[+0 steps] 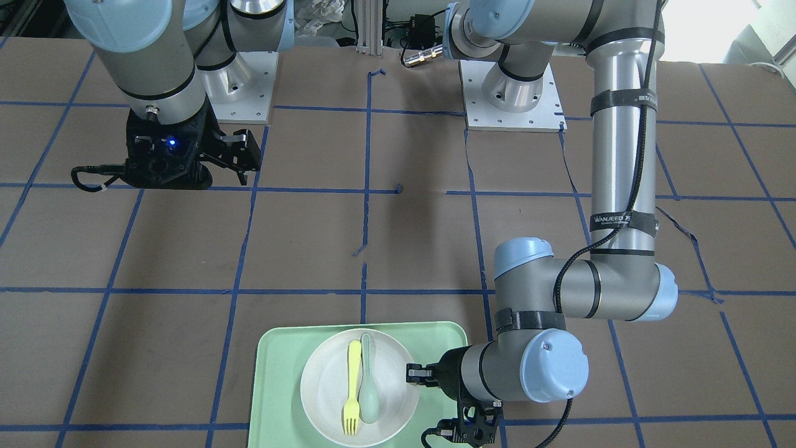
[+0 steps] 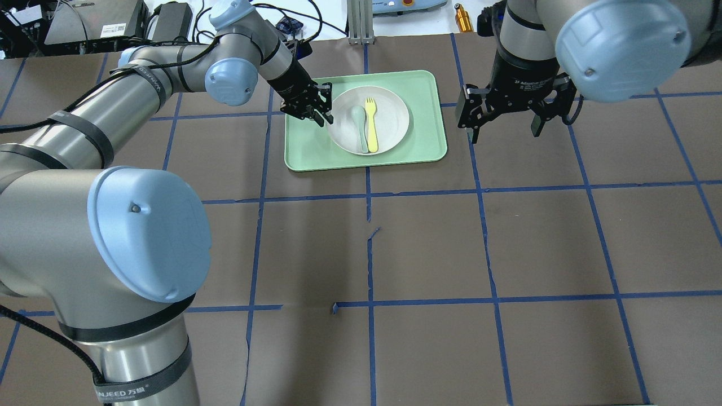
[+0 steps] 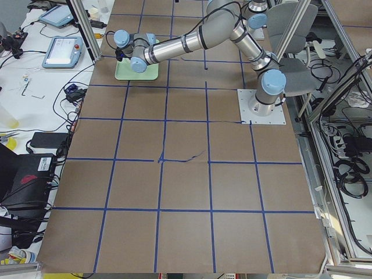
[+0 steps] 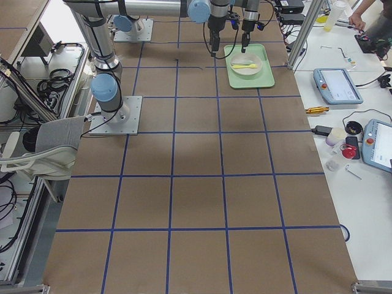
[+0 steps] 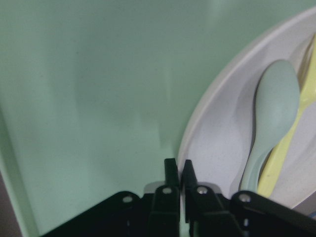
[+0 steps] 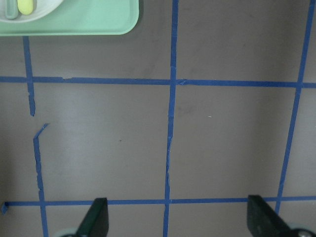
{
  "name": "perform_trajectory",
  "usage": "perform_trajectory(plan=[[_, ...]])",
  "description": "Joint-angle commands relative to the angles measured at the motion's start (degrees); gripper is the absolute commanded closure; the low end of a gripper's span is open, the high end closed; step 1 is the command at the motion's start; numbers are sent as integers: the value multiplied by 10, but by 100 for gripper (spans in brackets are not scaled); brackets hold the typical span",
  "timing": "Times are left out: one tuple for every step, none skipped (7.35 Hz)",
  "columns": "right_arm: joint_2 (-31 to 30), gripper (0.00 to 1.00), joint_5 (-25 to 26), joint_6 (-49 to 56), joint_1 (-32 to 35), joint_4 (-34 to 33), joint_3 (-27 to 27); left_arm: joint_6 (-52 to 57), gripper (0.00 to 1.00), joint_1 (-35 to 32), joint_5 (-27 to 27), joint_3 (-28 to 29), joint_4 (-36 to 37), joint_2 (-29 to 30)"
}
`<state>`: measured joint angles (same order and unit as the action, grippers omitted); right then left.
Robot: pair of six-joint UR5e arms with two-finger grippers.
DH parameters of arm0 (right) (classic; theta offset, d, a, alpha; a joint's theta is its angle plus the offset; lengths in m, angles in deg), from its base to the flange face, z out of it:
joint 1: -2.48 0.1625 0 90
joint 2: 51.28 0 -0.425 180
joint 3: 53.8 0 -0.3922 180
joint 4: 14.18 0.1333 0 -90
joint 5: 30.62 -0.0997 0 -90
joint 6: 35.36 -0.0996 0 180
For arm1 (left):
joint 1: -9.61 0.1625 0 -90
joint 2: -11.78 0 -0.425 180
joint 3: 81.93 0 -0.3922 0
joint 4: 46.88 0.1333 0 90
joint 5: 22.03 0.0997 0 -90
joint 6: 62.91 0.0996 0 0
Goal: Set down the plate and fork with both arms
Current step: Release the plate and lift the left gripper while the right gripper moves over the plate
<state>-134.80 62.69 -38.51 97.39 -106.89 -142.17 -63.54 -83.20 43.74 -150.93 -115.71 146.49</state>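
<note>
The off-white plate [image 1: 323, 386] lies on the mint-green tray [image 1: 280, 373]. The pale yellow fork [image 1: 352, 389] lies on the plate beside a grey-green spoon [image 1: 369, 389]. My left gripper [image 2: 320, 108] is at the plate's [image 2: 392, 113] left rim. In the left wrist view its fingertips [image 5: 171, 170] are nearly together, with the plate's rim [image 5: 217, 148] running between them. My right gripper [image 2: 502, 123] hangs open and empty over bare table to the right of the tray [image 2: 420, 90]; its fingers [image 6: 96, 219] stand wide apart.
The table is brown paper with a blue tape grid [image 2: 369, 197]. The tray's corner [image 6: 89, 22] shows at the top left of the right wrist view. Cables and devices [image 2: 169, 17] lie beyond the far edge.
</note>
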Motion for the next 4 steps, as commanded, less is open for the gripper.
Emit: perform_trajectory(plan=[[48,0,-10,-3,9,-108,1,-2,0,9,93,-9,-32,-65],[85,0,-29,-8,18,-194,1,4,0,31,134,-20,-76,-96],[121,0,-37,-2,31,-264,4,8,0,52,146,-40,-109,-127],[168,6,-37,-2,43,-276,34,52,0,65,174,-66,-111,-153]])
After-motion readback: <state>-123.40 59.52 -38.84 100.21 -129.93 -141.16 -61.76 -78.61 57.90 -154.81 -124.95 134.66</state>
